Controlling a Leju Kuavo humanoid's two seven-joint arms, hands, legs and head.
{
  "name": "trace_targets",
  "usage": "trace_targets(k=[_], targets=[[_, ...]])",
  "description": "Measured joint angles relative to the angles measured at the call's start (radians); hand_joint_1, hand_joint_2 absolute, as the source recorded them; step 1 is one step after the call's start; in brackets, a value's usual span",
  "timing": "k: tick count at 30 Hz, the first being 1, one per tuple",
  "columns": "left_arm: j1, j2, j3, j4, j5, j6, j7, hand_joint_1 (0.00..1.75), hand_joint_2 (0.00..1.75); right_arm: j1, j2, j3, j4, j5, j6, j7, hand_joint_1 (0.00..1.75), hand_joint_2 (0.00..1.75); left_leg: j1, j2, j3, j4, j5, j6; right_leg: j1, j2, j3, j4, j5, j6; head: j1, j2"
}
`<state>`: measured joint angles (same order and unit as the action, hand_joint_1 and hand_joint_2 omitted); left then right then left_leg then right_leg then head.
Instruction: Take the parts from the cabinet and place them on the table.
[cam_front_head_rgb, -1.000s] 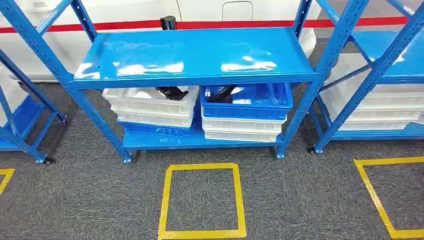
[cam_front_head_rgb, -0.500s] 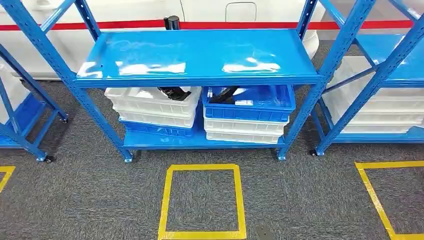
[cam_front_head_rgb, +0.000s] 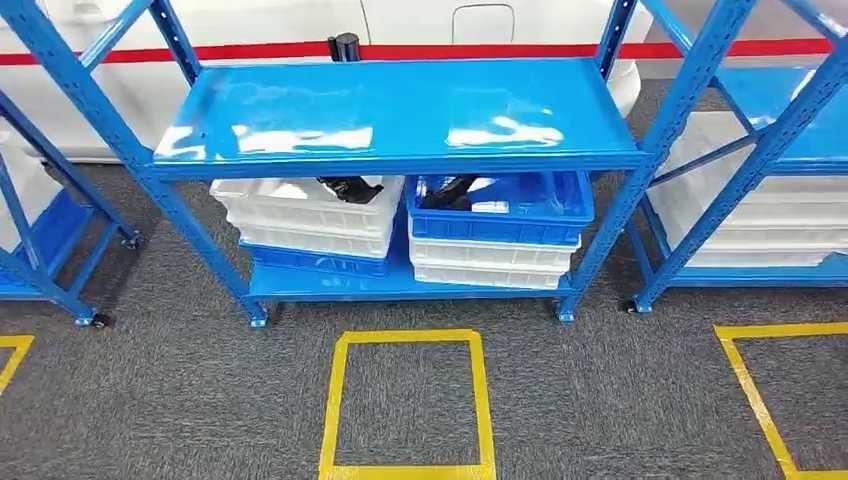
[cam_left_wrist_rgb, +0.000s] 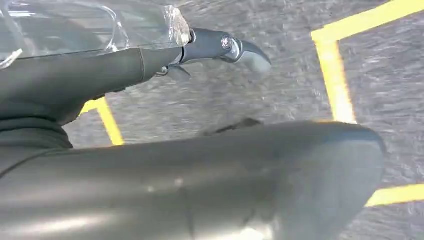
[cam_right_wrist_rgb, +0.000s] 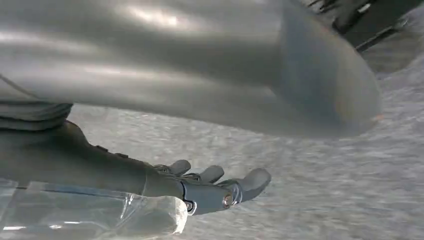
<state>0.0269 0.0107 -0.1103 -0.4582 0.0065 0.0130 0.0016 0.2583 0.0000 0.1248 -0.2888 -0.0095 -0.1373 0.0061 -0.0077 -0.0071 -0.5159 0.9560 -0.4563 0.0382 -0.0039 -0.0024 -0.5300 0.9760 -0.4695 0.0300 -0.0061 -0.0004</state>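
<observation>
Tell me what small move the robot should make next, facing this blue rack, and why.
Probably step closer and reach low toward the white bin on the bottom shelf. Dark parts lie in it and in the blue bin; both the left hand and right hand hang open over carpet.

Bright shelf (cam_front_head_rgb: 400, 105) glare, seemingly motion-blurred floor (cam_right_wrist_rgb: 300, 190)

- left hand (cam_left_wrist_rgb: 220, 47) hangs low over the floor in the left wrist view, fingers stretched out straight, nothing in them.
- right hand (cam_right_wrist_rgb: 215, 187) likewise hangs low in the right wrist view, fingers extended and slightly apart, holding nothing.
</observation>
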Motion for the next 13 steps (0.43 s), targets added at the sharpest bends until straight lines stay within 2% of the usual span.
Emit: trace_targets(k=[1,2,3,5,6,7,8,9,10,11,12,13], targets=[[0.013,0.0,0.006,0.0,-0.003,-0.002,0.0,0.0,0.0,-0.012,0.0,-0.005,-0.002,0.002,0.0,-0.002,0.0,0.0,0.001,0.003,0.001,0.002,-0.003,-0.006,-0.003,0.002,-0.001,-0.005,0.005,-0.008,0.0,0.0],[0.032,0.0,0.013,0.0,-0.004,-0.005,0.0,0.0,0.0,-0.028,0.002,-0.011,-0.008,0.003,0.0,-0.004,0.0,0.0,0.006,0.003,-0.001,0.023,-0.018,-0.011,-0.008,0.001,-0.001,-0.01,0.008,-0.013,0.0,0.0],[0.057,-0.001,0.018,0.003,-0.005,-0.006,0.0,0.0,0.0,-0.047,0.0,-0.021,-0.018,0.005,0.0,-0.004,0.0,0.0,0.006,0.003,-0.026,0.074,-0.051,-0.017,-0.008,0.002,-0.001,-0.01,0.007,-0.017,-0.003,0.0],[0.1,-0.001,0.031,0.018,-0.004,-0.006,0.0,0.0,0.0,-0.086,0.002,-0.031,-0.039,0.009,0.0,-0.004,0.0,0.0,0.01,0.003,-0.108,0.241,-0.132,-0.026,-0.006,0.0,-0.001,-0.01,0.006,-0.021,-0.003,0.0],[0.119,-0.001,0.035,0.029,-0.004,-0.007,0.001,0.0,0.0,-0.104,0.002,-0.033,-0.051,0.009,0.0,-0.004,0.0,1.75,0.01,0.003,-0.144,0.31,-0.156,-0.029,-0.006,-0.004,-0.001,-0.009,0.005,-0.022,-0.003,0.0],[0.14,-0.001,0.037,0.041,-0.005,-0.008,0.002,0.0,0.0,-0.122,0.002,-0.035,-0.064,0.01,0.0,-0.004,0.0,1.75,0.011,0.003,-0.162,0.34,-0.155,-0.03,-0.006,-0.007,0.0,-0.009,0.004,-0.022,-0.003,0.0],[0.163,-0.001,0.04,0.053,-0.005,-0.008,0.001,0.0,0.0,-0.142,0.002,-0.04,-0.079,0.01,0.0,-0.004,0.0,1.75,0.012,0.003,-0.154,0.315,-0.131,-0.031,-0.006,-0.01,0.001,-0.009,0.003,-0.021,-0.003,0.0],[0.184,-0.001,0.044,0.066,-0.005,-0.008,0.001,0.0,0.0,-0.16,0.002,-0.045,-0.097,0.01,0.0,-0.004,0.0,1.75,0.014,0.003,-0.121,0.242,-0.09,-0.031,-0.006,-0.01,0.003,-0.009,0.003,-0.02,-0.003,0.0],[0.203,-0.001,0.048,0.082,-0.005,-0.008,0.001,0.0,0.0,-0.18,0.002,-0.047,-0.115,0.01,0.0,-0.004,0.0,1.75,0.015,0.004,-0.072,0.141,-0.043,-0.029,-0.007,-0.011,0.005,-0.009,0.002,-0.018,-0.003,0.0],[0.218,-0.001,0.052,0.098,-0.005,-0.008,0.001,0.0,0.0,-0.196,0.002,-0.05,-0.134,0.01,0.0,-0.005,0.0,1.75,0.015,0.007,-0.025,0.047,-0.007,-0.025,-0.007,-0.011,0.008,-0.009,0.0,-0.015,-0.003,0.0],[0.229,-0.001,0.054,0.112,-0.005,-0.008,0.001,0.0,0.0,-0.212,0.002,-0.052,-0.15,0.01,0.0,-0.006,0.0,1.75,0.011,0.011,-0.009,0.011,0.0,-0.018,-0.003,-0.011,0.01,-0.008,-0.003,-0.01,-0.004,0.0],[0.229,-0.001,0.056,0.118,-0.005,-0.008,0.002,0.0,0.0,-0.199,0.002,-0.056,-0.156,0.01,0.0,-0.006,0.0,1.75,0.005,0.014,-0.005,0.011,0.005,-0.01,-0.001,-0.006,0.006,-0.01,-0.007,-0.003,-0.002,0.0]])
